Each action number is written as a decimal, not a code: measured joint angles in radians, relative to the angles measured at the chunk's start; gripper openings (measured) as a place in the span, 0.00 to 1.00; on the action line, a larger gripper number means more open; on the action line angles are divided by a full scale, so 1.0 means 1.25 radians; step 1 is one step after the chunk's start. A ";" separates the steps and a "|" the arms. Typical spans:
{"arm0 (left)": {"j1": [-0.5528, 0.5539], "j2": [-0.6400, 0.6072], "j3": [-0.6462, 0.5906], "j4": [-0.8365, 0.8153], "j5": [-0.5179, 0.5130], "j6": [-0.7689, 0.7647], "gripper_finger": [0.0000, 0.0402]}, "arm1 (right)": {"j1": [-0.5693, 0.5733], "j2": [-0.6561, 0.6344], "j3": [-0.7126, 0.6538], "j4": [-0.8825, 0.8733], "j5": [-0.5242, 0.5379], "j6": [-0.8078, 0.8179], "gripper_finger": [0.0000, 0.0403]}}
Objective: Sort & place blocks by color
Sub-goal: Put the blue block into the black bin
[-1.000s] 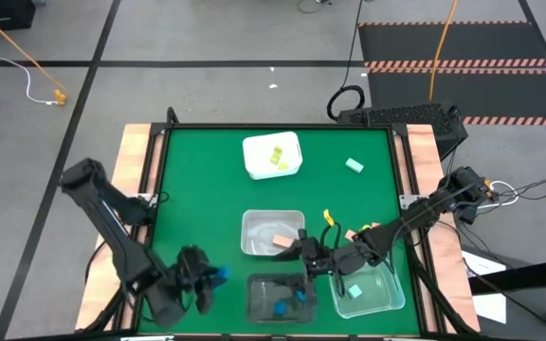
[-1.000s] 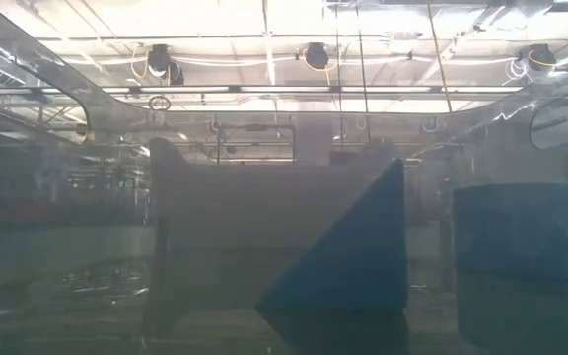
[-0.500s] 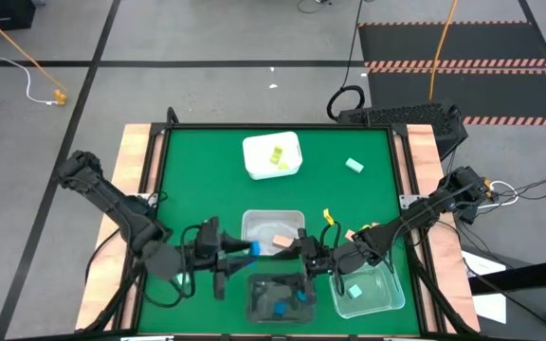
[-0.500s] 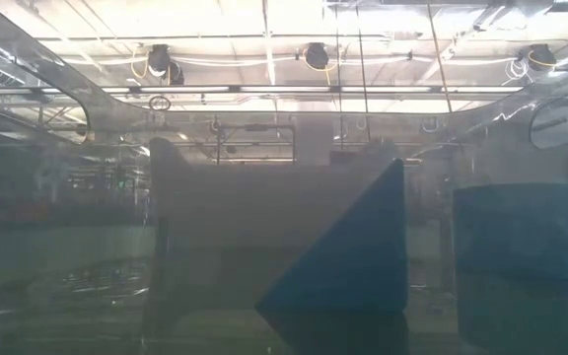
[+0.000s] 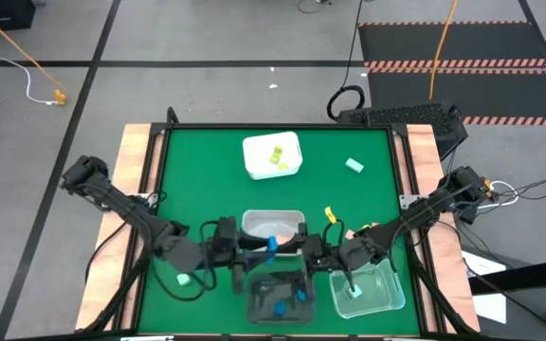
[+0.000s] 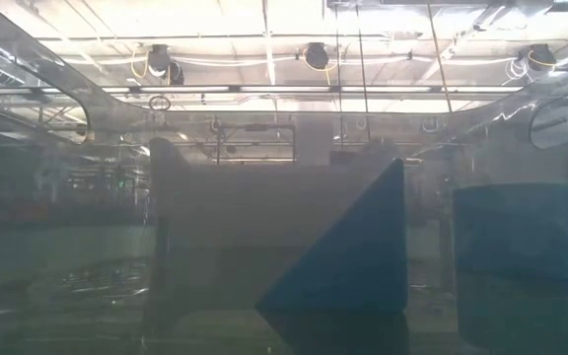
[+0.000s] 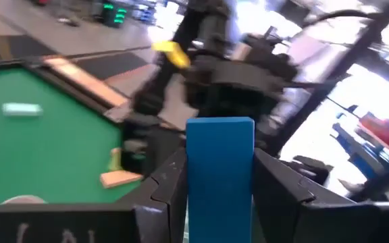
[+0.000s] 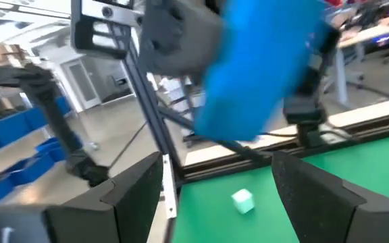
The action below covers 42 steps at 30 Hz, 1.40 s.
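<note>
My left gripper reaches in from the table's left and is shut on a blue block, between the clear tub and the dark tub. My right gripper faces it from the right, open, with the blue block just ahead of its fingers. Two blue blocks lie in the dark tub, a salmon block in the clear tub, yellow blocks in the white tub, and a mint block in the right clear tub. My left gripper pinches the blue block between its two fingers, on two opposite flat sides. The fingers come level from the table's left. The block sticks out past the fingertips and is lifted clear of the table.
Loose on the green mat lie a mint block at the far right, another mint block near the left arm, a yellow piece and salmon blocks beside the right arm. Wooden edges flank the mat.
My left arm has swung from the table's near left corner toward the right, carrying the blue block up and to the middle, in front of my right gripper. A mint block now shows on the mat where the left gripper was.
</note>
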 joint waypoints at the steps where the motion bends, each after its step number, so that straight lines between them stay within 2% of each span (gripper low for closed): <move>1: 0.007 0.008 0.000 0.000 -0.018 -0.014 0.32 | 0.000 0.000 0.000 0.001 0.013 -0.008 0.66; 5: 0.028 0.036 0.000 0.001 -0.076 -0.065 0.32 | 0.000 0.000 0.000 -0.012 0.096 -0.014 0.66; 12: 0.063 0.081 -0.001 -0.002 -0.112 -0.133 0.32 | 0.000 0.000 0.000 -0.048 0.326 -0.045 0.66; 15: 0.077 0.089 0.000 -0.004 -0.117 -0.166 0.32 | 0.001 0.000 0.000 -0.053 0.392 -0.090 0.66; 21: 0.109 0.089 -0.001 0.000 -0.114 -0.167 0.32 | 0.001 0.000 0.000 -0.057 0.453 -0.136 0.66; 26: 0.119 0.089 0.000 -0.006 -0.110 -0.173 0.32 | -0.003 0.000 0.000 -0.066 0.460 -0.131 0.63; 30: 0.123 0.089 -0.001 -0.005 -0.109 -0.168 0.32 | -0.004 0.000 0.000 -0.070 0.461 -0.112 0.54; 36: 0.124 0.089 -0.001 -0.006 -0.120 -0.167 0.32 | -0.004 0.000 0.000 -0.076 0.472 -0.107 0.33; 39: 0.123 0.088 -0.001 -0.008 -0.124 -0.166 0.38 | -0.004 0.000 0.000 -0.079 0.480 -0.107 0.21; 42: 0.123 0.088 0.000 -0.004 -0.103 -0.167 0.44 | -0.004 -0.001 0.000 -0.077 0.452 -0.110 0.10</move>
